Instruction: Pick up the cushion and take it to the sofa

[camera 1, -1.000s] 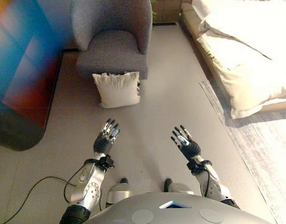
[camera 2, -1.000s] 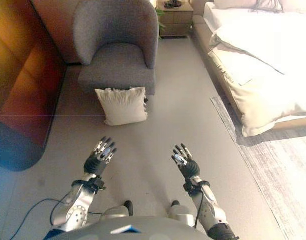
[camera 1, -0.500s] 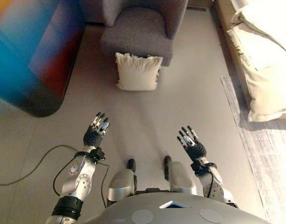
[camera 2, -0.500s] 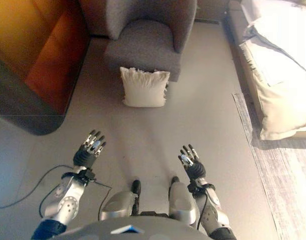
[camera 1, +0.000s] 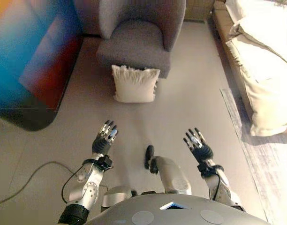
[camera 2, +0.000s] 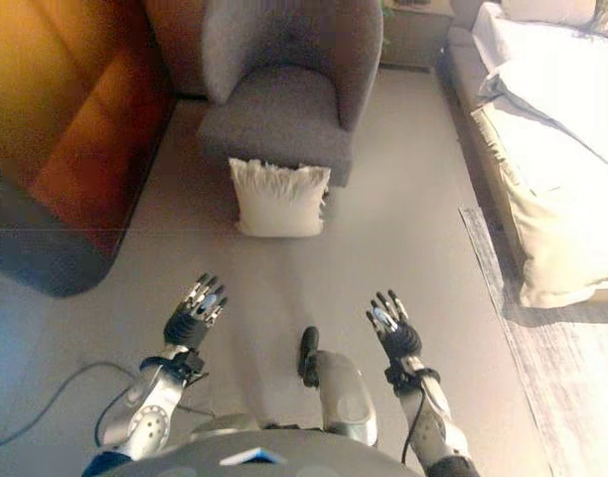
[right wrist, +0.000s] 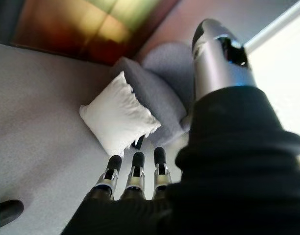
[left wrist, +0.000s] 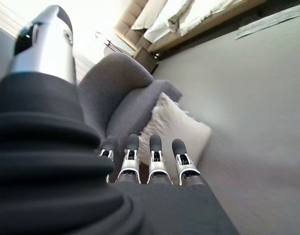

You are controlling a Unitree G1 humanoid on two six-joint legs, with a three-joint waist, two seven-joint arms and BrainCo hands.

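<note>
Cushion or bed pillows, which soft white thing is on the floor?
The cushion. It stands on the floor against the grey armchair; the other white bedding lies up on the bed at the right.

Grey armchair (camera 1: 136, 35), bed (camera 1: 260, 61), grey floor (camera 1: 190, 103)

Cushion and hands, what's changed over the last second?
The hands and the camera shifted. The cushion still leans on the armchair, on the floor. Both hands, left and right, stay open, empty and short of it.
</note>
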